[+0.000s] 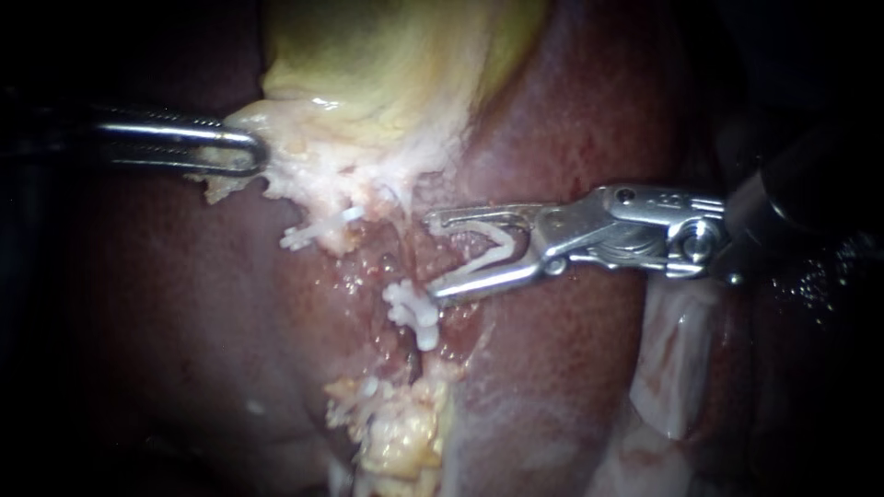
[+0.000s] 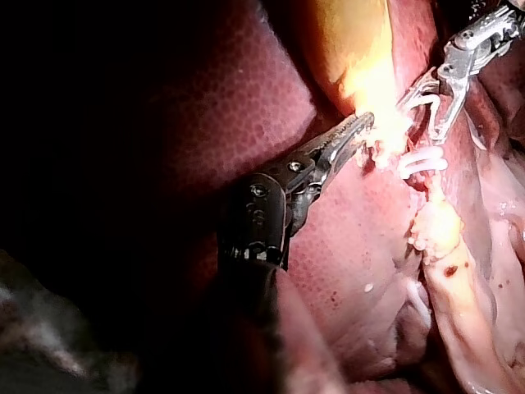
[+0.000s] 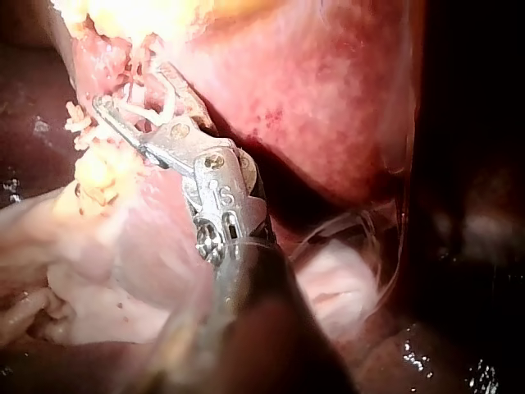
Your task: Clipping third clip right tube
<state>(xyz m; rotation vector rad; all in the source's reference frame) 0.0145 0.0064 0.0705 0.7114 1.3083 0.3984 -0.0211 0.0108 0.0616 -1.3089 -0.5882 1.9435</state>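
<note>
- left instrument: claw pressed together on the pale tissue at the lower edge of the gallbladder; no gap shows between the two halves
- right instrument: claw spread wide; an open clip, white and V-shaped, sits inside it, one leg along each half
- right tube: just ahead of the right claw's tips; a reddish strand, hard to tell apart from the raw tissue around it; I cannot tell whether it lies inside the claw's mouth
- set clip: white, closed across that strand; just beside the tip of one half of the right claw, on the side away from the left claw
- another clip: white; between the two claws, nearer the left one, under the pale tissue it holds
- liver: dark red, under and beside the right instrument's shaft
</note>
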